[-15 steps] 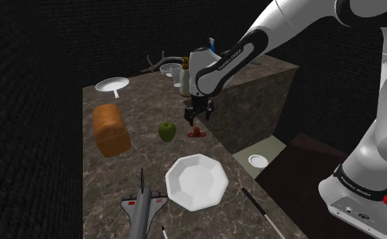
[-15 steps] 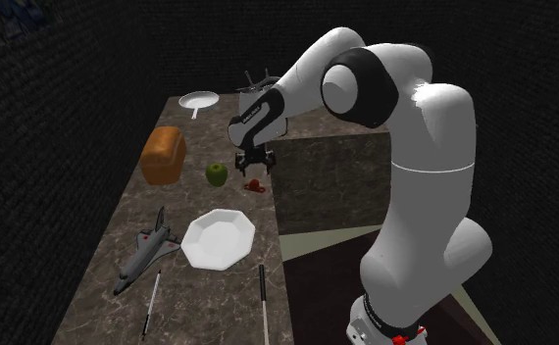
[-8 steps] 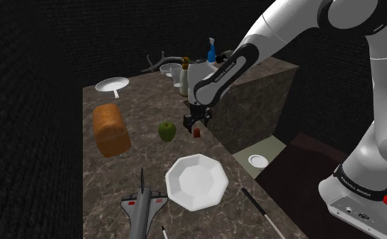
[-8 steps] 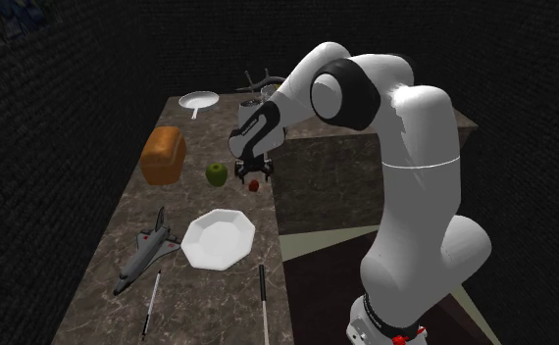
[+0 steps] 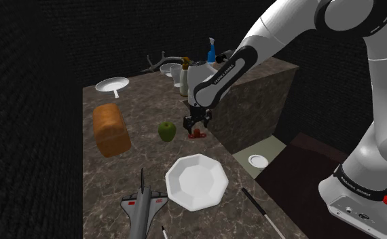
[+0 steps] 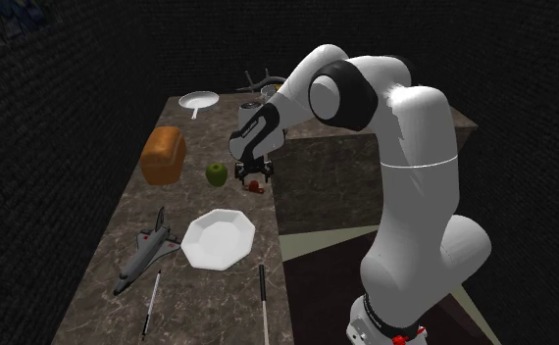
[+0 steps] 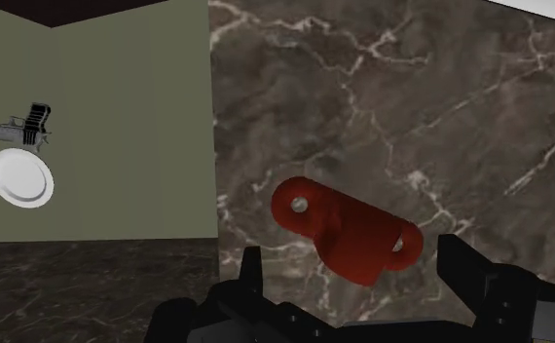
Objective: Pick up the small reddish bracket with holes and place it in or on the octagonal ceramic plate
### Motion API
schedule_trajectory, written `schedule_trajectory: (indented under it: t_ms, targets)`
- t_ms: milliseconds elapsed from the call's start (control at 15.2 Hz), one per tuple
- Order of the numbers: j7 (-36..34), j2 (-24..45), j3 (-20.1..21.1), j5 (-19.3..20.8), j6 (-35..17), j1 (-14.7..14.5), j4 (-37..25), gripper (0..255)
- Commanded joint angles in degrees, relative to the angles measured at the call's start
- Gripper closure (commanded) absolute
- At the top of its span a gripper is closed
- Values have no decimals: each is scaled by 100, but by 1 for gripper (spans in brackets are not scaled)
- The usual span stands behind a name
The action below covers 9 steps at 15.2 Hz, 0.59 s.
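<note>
Bread, a brown loaf [image 5: 111, 129], lies at the shoulder view's left on the dark marbled surface [image 5: 111, 183], then a round green apple [image 5: 166, 130] and, just right of it at mid-frame, the small red bracket with two holes [image 5: 197, 135]; the white octagonal plate [image 5: 197, 180] sits lower middle. The black two-finger hand [image 5: 196, 130] hangs low over the bracket, its fingers [image 7: 461, 263] spread open on either side of it in the wrist view, not clasping it.

arm [image 5: 280, 27] reaching forward, elbow high, forearm angled down. tool [image 5: 196, 129] vertical, pointing straight down. fingers [image 7: 470, 275] spread apart, nothing clamped between them.
</note>
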<state>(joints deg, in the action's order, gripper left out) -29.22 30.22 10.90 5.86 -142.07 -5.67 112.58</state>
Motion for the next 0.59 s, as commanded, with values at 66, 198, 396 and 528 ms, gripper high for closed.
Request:
schedule_trajectory:
  t_ms: [66, 198, 396, 528]
  targets:
    - [0, 0, 0, 0, 0, 0, 0, 255]
    - [0, 0, 0, 0, 0, 0, 0, 255]
    - [4, 1, 0, -1, 10, 3, -11, 255]
    - [5, -16, 3, -5, 23, 4, -6, 255]
